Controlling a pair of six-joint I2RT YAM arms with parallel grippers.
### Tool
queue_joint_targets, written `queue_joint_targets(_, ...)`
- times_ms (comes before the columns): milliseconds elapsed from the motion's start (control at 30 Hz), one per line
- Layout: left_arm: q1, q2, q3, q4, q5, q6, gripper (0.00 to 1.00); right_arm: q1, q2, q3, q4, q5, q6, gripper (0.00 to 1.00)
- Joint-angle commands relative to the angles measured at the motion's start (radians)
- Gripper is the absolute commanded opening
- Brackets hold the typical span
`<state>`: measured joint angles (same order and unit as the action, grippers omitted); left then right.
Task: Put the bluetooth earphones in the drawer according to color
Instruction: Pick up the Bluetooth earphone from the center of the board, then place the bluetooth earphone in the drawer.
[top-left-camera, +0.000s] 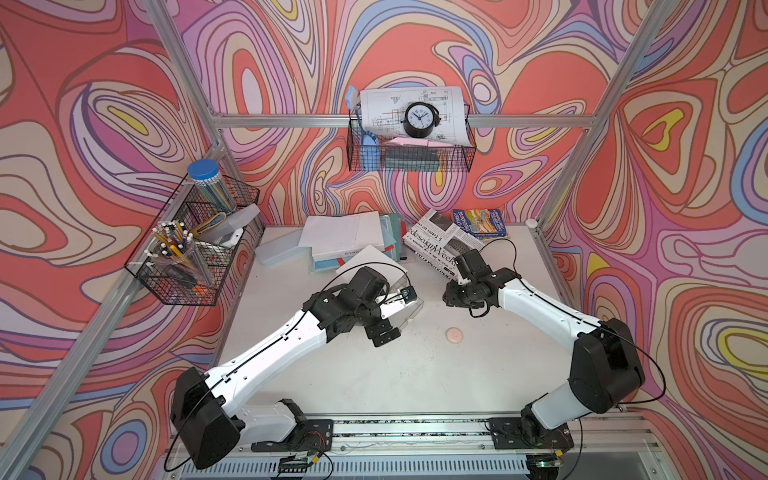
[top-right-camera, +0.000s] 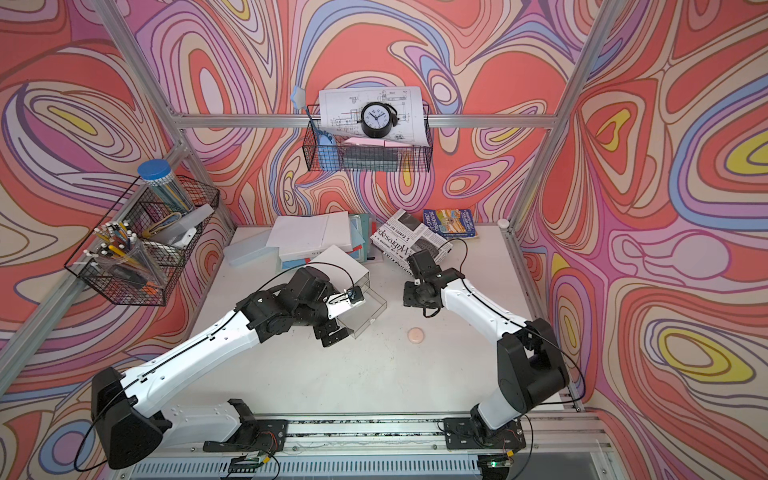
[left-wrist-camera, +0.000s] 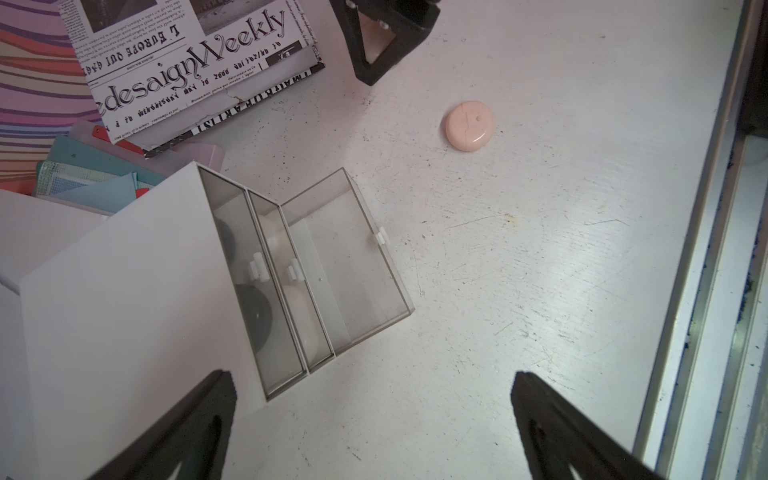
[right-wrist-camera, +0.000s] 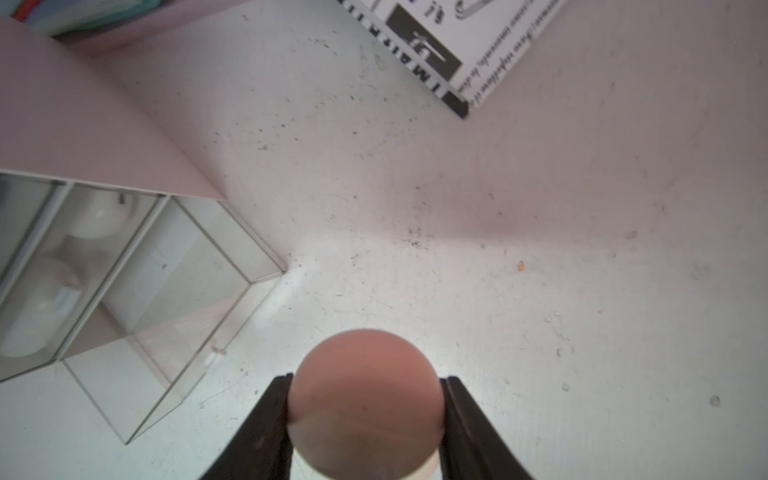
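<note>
Leftmost, left tool: mine, released, jaws spread wide with nothing between them; it hangs over the desk at the front corner of the drawer unit.
Drawer unit: white box with three clear drawers, just beside my left tool.
Black cases: dark rounded shapes behind the front of the upper drawer.
White cases: pale rounded shapes in the middle drawer.
Open drawer: the lowest one, pulled out onto the desk; no case shows in the part I can see.
Loose pink case: flat on the desk in both top views, to the right of my left tool and apart from it, and nearer the arm bases than my right tool; neither tool touches it.
Right tool: mine, clenched on the held pink case, one finger on each side of it.
Held pink case: up off the desk, to the right of the open drawer and apart from it.
</note>
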<state>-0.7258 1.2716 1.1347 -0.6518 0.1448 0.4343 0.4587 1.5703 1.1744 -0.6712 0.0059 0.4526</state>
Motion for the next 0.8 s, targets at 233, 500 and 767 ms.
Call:
queue_joint_targets(233, 0.125, -0.044, -0.007, -0.009, 0.036, 0.013, 0.99, 0.115, 0.11, 0.095, 0.134, -0.119, -0.015, 0.0)
queue_joint_targets(500, 0.152, -0.047, -0.007, -0.007, 0.048, 0.011, 0.99, 0.167, 0.226, 0.13, 0.201, -0.177, 0.022, 0.0)
queue_joint_targets(767, 0.153, -0.045, -0.005, -0.014, 0.047, 0.012, 0.99, 0.177, 0.282, 0.14, 0.231, -0.193, 0.046, 0.0)
